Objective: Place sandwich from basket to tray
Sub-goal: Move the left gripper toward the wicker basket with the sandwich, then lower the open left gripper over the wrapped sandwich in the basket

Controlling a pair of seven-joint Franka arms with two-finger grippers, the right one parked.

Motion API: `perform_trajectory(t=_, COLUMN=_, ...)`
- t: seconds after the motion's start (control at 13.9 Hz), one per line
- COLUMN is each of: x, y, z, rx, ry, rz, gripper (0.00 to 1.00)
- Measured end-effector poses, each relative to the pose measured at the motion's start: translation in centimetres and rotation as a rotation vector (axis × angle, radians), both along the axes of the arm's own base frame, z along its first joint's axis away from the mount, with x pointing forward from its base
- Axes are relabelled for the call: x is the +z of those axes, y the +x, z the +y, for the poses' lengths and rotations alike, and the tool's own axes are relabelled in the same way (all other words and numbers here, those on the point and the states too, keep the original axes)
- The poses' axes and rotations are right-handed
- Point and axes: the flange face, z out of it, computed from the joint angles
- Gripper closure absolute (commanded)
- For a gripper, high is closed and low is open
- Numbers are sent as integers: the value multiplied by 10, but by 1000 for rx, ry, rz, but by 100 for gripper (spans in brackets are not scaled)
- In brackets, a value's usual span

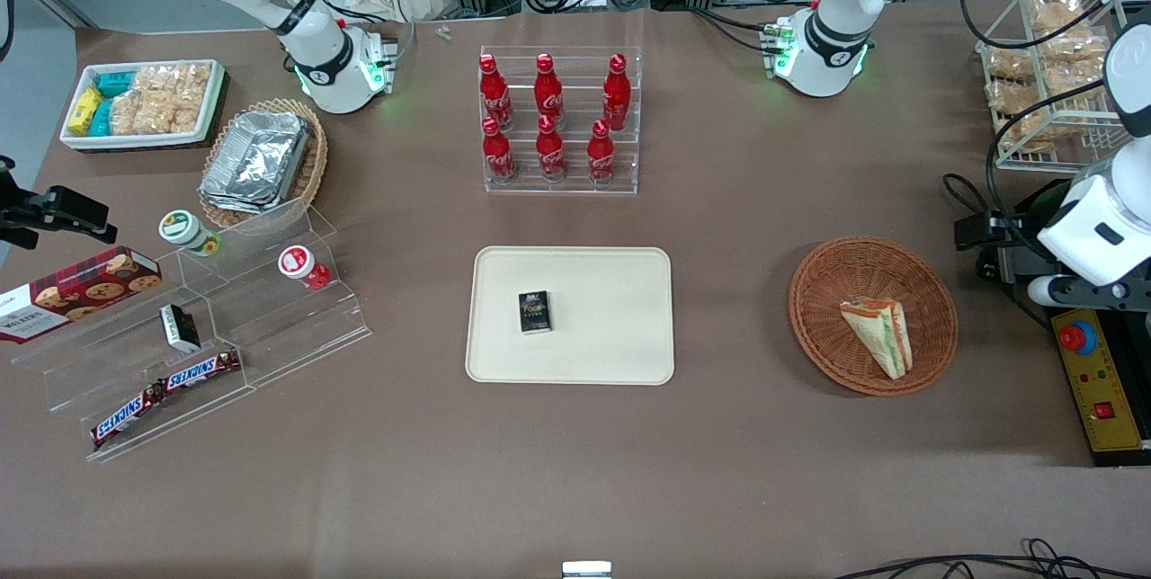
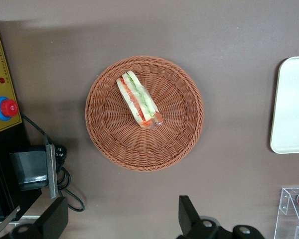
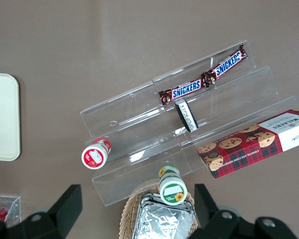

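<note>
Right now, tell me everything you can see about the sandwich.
The sandwich is a small triangular wedge of pale bread with green and orange-red filling showing in layers along its cut edge. It seems wrapped in clear film. It lies on its side in the round reddish-brown wicker basket, off centre, touching only the weave. The open gripper hangs above the basket, not touching it.

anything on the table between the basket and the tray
No. In the front view, only bare brown table separates the basket holding the sandwich from the tray. The gripper hangs open above the basket.
</note>
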Motion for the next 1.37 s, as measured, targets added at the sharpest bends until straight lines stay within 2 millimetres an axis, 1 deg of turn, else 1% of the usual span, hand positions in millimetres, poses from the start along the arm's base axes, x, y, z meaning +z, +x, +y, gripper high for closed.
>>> perform_trajectory(t=0.36, x=0, y=0, z=-3, rx=-5, ry=-1, rz=2, gripper=0)
perform_trajectory(t=0.58, x=-5, y=0, z=-3, rx=3, ry=0, rz=18, gripper=0)
perform_trajectory(t=0.79, x=-10, y=1, z=-3, rx=48, ry=4, rz=27, gripper=0)
perform_trajectory(t=0.94, x=-19, y=3, z=-3, rx=129, ry=12, rz=27, gripper=0)
perform_trajectory(t=1.01, x=-29, y=6, z=-3, rx=179, ry=15, rz=21, gripper=0)
perform_trajectory(t=1.08, x=-43, y=8, z=-4, rx=240, ry=19, rz=10, gripper=0)
perform_trajectory(t=1.23, x=-79, y=10, z=-4, rx=397, ry=35, rz=1, gripper=0)
perform_trajectory(t=1.37, x=-113, y=11, z=-4, rx=479, ry=64, rz=-35, gripper=0)
